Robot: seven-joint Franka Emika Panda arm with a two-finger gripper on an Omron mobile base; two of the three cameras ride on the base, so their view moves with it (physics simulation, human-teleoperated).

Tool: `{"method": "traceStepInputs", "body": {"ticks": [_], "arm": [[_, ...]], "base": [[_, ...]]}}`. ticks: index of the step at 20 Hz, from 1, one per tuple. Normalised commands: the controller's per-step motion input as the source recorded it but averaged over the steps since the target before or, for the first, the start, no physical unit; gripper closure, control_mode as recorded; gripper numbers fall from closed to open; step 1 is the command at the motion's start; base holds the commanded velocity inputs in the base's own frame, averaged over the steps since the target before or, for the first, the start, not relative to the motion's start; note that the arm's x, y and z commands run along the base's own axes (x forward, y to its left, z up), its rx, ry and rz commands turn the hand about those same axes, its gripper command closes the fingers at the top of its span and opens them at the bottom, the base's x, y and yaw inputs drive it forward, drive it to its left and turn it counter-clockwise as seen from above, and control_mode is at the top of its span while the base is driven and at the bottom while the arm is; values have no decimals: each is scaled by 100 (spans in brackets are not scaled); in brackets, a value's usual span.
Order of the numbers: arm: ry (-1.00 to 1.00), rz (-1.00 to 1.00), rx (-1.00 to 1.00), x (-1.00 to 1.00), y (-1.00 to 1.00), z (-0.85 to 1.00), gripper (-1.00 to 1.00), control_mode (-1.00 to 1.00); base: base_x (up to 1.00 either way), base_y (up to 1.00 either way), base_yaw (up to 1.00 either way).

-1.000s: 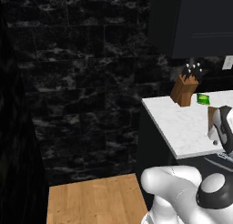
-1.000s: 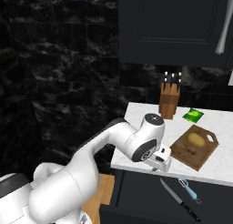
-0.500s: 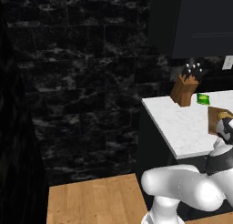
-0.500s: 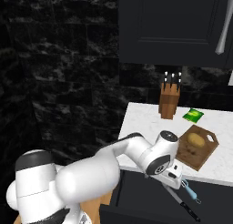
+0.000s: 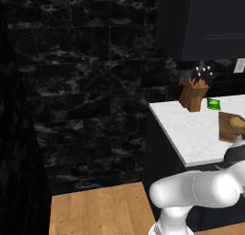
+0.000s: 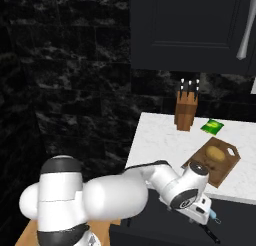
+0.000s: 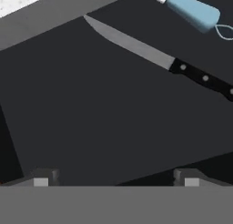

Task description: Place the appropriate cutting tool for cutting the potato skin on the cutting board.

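peeler [image 7: 191, 10], the one with the light-blue handle, lies at the top edge of the hand view on a dark flat surface [image 7: 91, 123], its metal end cut off by the frame. just beside it lies one black-handled knife [image 7: 154, 57], blade pointing toward the pale counter edge [image 7: 27, 0] at the upper left. peeler and knife look apart, with a thin dark strip between them. most of the dark surface near the two finger tips [image 7: 41, 178] is bare, so there is wide open room there.

the gripper [image 7: 113, 180] hangs over that surface with its fingers spread as far apart as they go, and nothing is between them. in the right base view the hand [image 6: 200, 210] sits low, below the front edge of the white counter [image 6: 160, 140], with a bit of the blue handle showing just past it at the lower right.

on the counter there is one cutting board [image 6: 220, 167], set near the front edge and turned at an angle. one potato [image 6: 215, 152] rests on its middle, leaving bare wood around it. behind the board, well apart, stands one knife block [image 6: 186, 112] with several handles sticking up, and one small green packet [image 6: 212, 125] lies between the block and the board. the left part of the counter is open marble. a dark cabinet [image 6: 190, 30] hangs above.
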Motion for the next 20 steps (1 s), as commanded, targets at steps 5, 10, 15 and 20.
{"method": "traceStepInputs", "body": {"ticks": [5, 10, 15, 20], "arm": [[0, 2, 2, -13, -23, -46, -100, -100], [0, 1, 2, -17, -22, -50, -100, -100], [0, 0, 0, 0, -6, -53, -100, -100], [0, 0, 0, -49, -20, -29, -100, -100]], "base": [[0, 0, 0], [0, 0, 0], [0, 0, 0], [0, 0, 0]]}}
